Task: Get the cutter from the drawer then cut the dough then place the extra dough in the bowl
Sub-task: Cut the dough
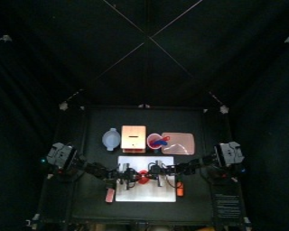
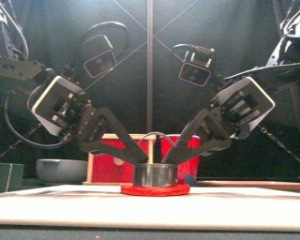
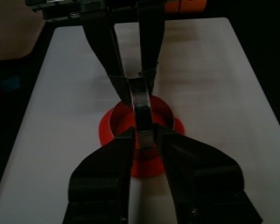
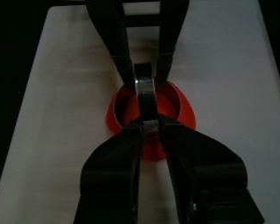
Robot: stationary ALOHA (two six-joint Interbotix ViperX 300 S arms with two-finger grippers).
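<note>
i hold left gripper (image 3: 140, 131) and right gripper (image 4: 149, 124) clenched on the cutter (image 2: 156, 174), out of its drawer, atop dough (image 2: 156, 190) mid-board (image 1: 163, 191); cutting through and bowling (image 1: 111, 139) the scraps look outstanding.

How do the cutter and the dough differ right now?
The cutter is a shiny metal ring standing upright; the dough is a flat red disc. The dough is wider than the cutter, showing all around its base. The left end effector and right end effector pinch the cutter's rim from opposite sides; neither grips the dough. Both sit on the white cutting board.
</note>
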